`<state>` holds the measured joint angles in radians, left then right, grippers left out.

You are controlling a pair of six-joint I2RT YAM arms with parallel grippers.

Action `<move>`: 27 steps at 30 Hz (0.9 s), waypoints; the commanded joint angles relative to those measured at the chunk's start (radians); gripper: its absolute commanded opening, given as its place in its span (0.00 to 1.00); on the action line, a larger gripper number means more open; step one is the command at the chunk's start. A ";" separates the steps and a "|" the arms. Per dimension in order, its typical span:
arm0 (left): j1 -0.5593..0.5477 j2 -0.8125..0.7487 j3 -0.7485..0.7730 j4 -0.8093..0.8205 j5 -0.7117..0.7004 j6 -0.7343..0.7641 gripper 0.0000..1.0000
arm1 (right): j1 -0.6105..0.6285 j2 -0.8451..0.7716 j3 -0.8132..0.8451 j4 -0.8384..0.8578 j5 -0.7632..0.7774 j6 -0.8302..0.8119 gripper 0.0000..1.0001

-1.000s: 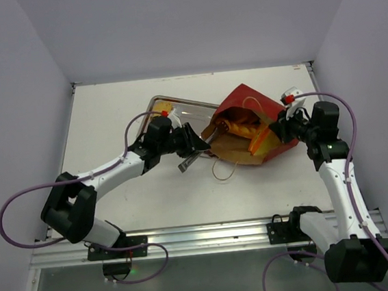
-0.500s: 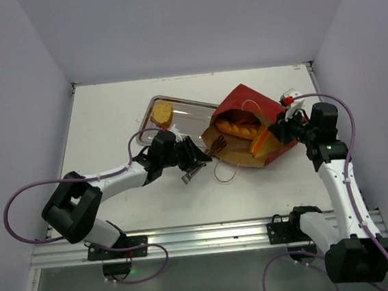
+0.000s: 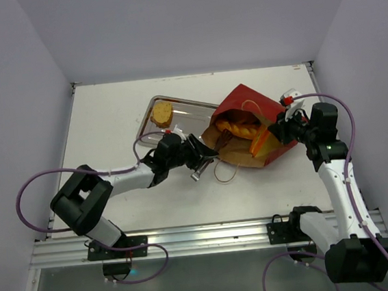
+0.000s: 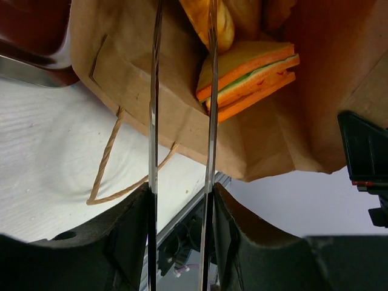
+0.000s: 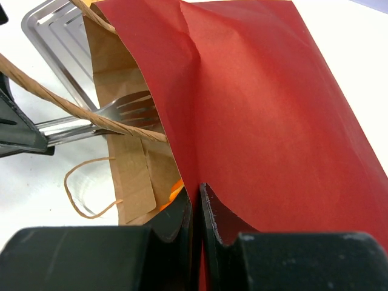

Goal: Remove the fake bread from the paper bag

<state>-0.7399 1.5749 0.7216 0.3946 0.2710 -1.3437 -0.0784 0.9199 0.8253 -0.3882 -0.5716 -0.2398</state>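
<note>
On table [image 3: 109,119], paper bag [image 3: 250,123] lies sideways, mouth facing left pincer [image 3: 206,159].

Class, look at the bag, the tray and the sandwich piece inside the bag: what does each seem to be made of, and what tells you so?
Paper bag: matte paper, red outside, brown kraft inside; it creases and folds.
Tray: probably polished metal; silvery, with reflections.
Sandwich piece: likely moulded plastic; smooth, evenly coloured layers, though foam cannot be ruled out.
</note>
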 commanded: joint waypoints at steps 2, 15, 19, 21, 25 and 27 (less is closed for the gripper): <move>-0.012 0.023 0.012 0.119 -0.047 -0.067 0.47 | 0.006 -0.015 -0.012 0.025 -0.016 -0.001 0.12; -0.032 0.108 0.058 0.173 -0.053 -0.159 0.51 | 0.006 -0.016 -0.014 0.023 -0.019 -0.001 0.12; -0.033 0.138 0.076 0.182 -0.055 -0.170 0.51 | 0.008 -0.019 -0.015 0.023 -0.017 -0.001 0.12; -0.033 0.146 0.084 0.191 -0.052 -0.175 0.51 | 0.006 -0.018 -0.015 0.023 -0.017 -0.001 0.12; -0.035 0.158 0.096 0.224 -0.033 -0.190 0.50 | 0.008 -0.018 -0.015 0.022 -0.019 -0.003 0.12; -0.035 0.154 0.101 0.227 -0.033 -0.192 0.51 | 0.008 -0.018 -0.015 0.023 -0.020 -0.003 0.12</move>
<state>-0.7692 1.7340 0.7784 0.5316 0.2352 -1.5108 -0.0731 0.9138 0.8131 -0.3874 -0.5720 -0.2401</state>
